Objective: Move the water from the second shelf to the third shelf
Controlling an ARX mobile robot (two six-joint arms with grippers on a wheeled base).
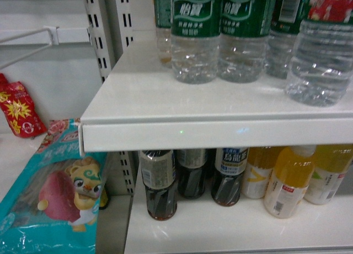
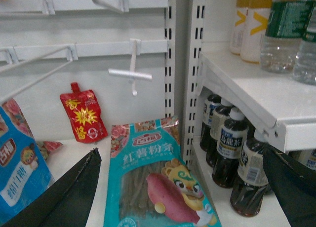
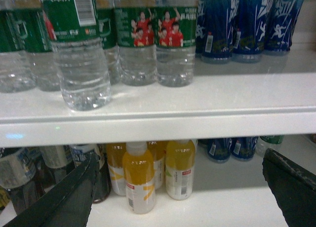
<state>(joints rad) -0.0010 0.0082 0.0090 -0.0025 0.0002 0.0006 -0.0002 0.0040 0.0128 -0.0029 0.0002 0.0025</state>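
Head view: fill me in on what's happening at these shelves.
A two-armed robot faces store shelves; nothing is held yet. The water bottle, its barcode facing out, stands forward of its row on the upper shelf, near the front edge. The right gripper is open, below that shelf's edge, by the yellow drinks. The left gripper is open too, off to the side over a teal snack bag.

The water bottle (image 3: 81, 49) is standing nearest the upper shelf's (image 1: 220, 133) front edge, ahead of the row of water bottles (image 3: 153, 39) behind it. Sports drinks (image 3: 247, 22) are sitting to their right. Juice bottles (image 3: 148, 175) are standing on the shelf below.
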